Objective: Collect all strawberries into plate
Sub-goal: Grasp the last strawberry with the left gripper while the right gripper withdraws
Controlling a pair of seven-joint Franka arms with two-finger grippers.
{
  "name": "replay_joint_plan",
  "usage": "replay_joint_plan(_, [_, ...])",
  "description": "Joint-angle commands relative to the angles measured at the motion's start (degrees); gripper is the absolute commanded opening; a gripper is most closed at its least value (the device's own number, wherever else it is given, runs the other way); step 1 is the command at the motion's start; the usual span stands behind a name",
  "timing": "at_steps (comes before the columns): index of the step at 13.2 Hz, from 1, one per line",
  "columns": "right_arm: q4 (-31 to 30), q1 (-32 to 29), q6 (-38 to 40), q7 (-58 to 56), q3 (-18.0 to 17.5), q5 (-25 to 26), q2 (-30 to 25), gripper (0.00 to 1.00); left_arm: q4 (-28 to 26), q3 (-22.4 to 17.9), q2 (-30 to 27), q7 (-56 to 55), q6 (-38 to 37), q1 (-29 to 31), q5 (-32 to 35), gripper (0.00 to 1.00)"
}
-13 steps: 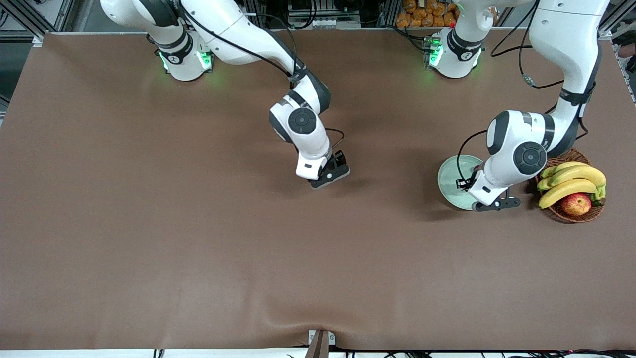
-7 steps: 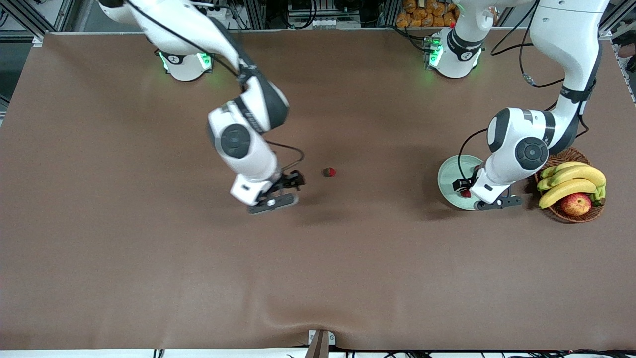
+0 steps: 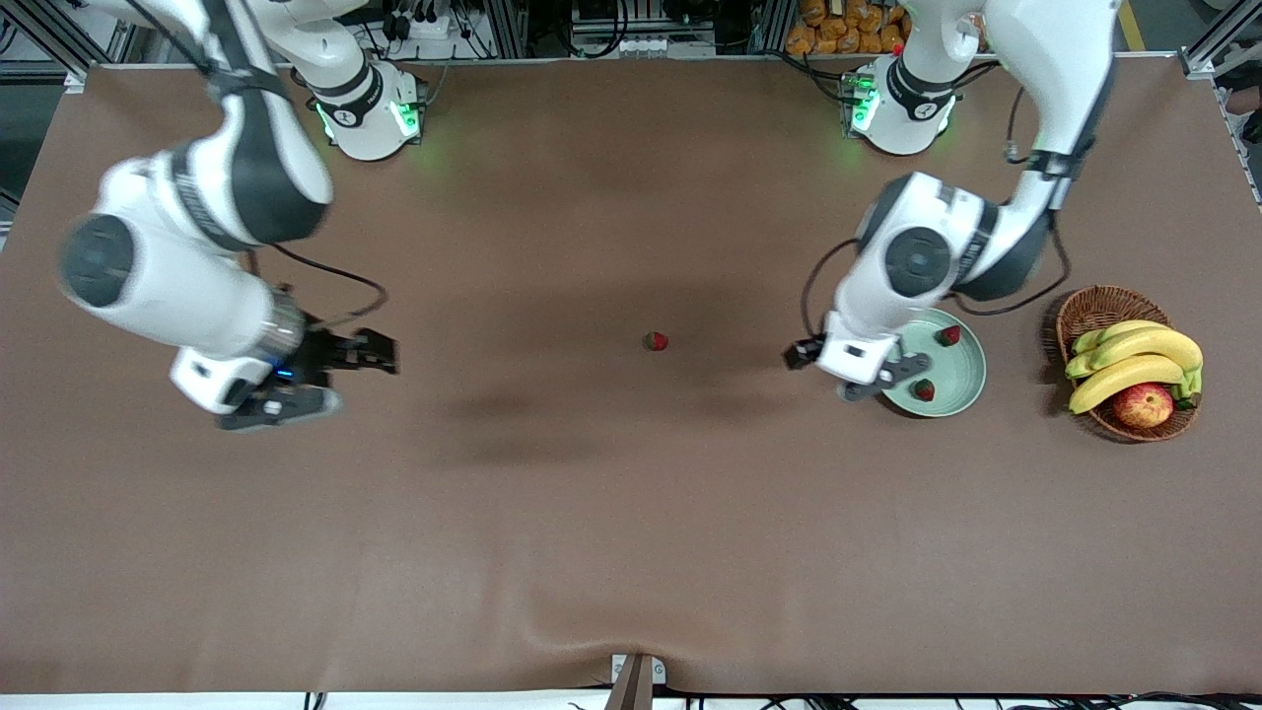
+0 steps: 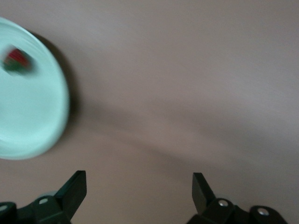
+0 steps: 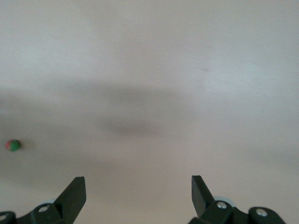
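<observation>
The pale green plate (image 3: 964, 372) lies toward the left arm's end of the table with two strawberries in it, one (image 3: 949, 335) farther from the front camera and one (image 3: 924, 390) nearer. A third strawberry (image 3: 655, 341) sits alone on the brown cloth at mid-table. My left gripper (image 3: 840, 373) hangs open and empty just beside the plate's rim, on its mid-table side. Its wrist view shows the plate (image 4: 32, 121) and one strawberry (image 4: 16, 59) ahead of the open left gripper (image 4: 139, 186). My right gripper (image 3: 306, 387) is open and empty over bare cloth near the right arm's end. The lone strawberry (image 5: 13, 145) shows small and far from the right gripper (image 5: 138, 189).
A brown wicker basket (image 3: 1086, 308) with bananas (image 3: 1134, 355) and a red-yellow apple (image 3: 1144, 404) stands beside the plate, at the left arm's end of the table. The brown cloth (image 3: 592, 513) covers the whole table.
The left gripper opened, left a strawberry in the plate and moved off the plate toward mid-table. The right arm swung away from mid-table toward its own end, uncovering the lone strawberry.
</observation>
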State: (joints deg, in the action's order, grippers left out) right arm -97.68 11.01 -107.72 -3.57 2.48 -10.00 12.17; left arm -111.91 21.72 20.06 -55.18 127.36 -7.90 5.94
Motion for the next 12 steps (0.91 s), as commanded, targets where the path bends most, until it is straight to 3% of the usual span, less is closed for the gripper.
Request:
replay_joint_plan(1, [-5.24, -7.65, 4.08, -3.90, -1.34, 1.72, -7.67, 1.00, 10.10, -0.45, 8.48, -7.55, -1.50, -7.01, 0.56, 1.00])
replay_joint_plan(3, [-5.06, -9.51, 7.59, -3.64, -0.38, 5.68, -10.66, 1.00, 17.21, -0.45, 14.36, -12.91, -1.41, -11.41, 0.65, 1.00])
replay_joint_plan(5, [-4.10, -9.69, 11.72, -3.73, 2.52, 6.04, -12.08, 1.00, 22.33, -1.76, 18.43, -15.22, -1.41, -15.63, 1.26, 1.00])
replay_joint_plan(12, [7.32, -11.45, 27.37, 0.04, 2.71, 9.82, -13.22, 1.00, 24.02, -2.12, 23.09, -14.17, 4.65, -19.08, 6.36, 1.00])
